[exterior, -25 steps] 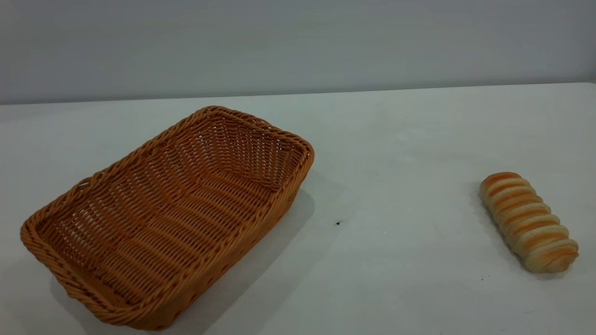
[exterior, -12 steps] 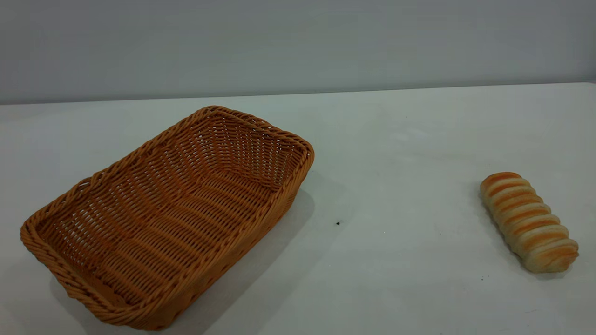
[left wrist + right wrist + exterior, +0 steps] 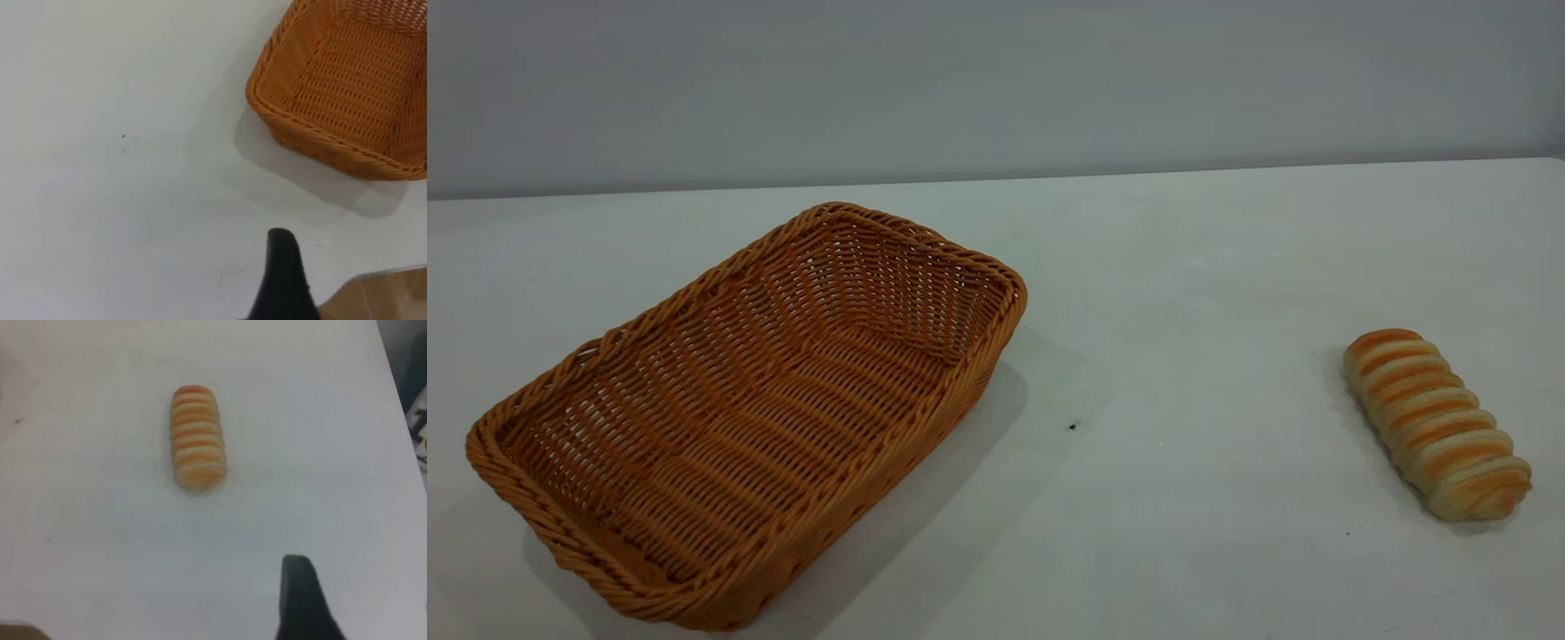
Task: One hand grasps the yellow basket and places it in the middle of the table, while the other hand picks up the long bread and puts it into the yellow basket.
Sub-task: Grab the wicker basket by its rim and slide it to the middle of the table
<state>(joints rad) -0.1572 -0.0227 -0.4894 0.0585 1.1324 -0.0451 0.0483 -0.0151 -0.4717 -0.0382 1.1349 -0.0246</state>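
Note:
The yellow basket (image 3: 747, 418) lies empty on the left part of the white table (image 3: 1183, 267), set at an angle. The left wrist view catches one of the basket's corners (image 3: 347, 87). Far to the right lies the long bread (image 3: 1436, 422), striped orange and cream. It sits alone in the right wrist view (image 3: 197, 437). Only a black part of my left gripper (image 3: 285, 273) shows, above bare table and well short of the basket. My right gripper (image 3: 301, 597) likewise hangs apart from the bread. Neither arm appears in the exterior view.
A wide stretch of bare tabletop with a small dark speck (image 3: 1072, 427) separates basket and bread. The table's edge and brown floor (image 3: 380, 297) lie close to my left gripper. A grey wall (image 3: 996, 80) stands behind the table.

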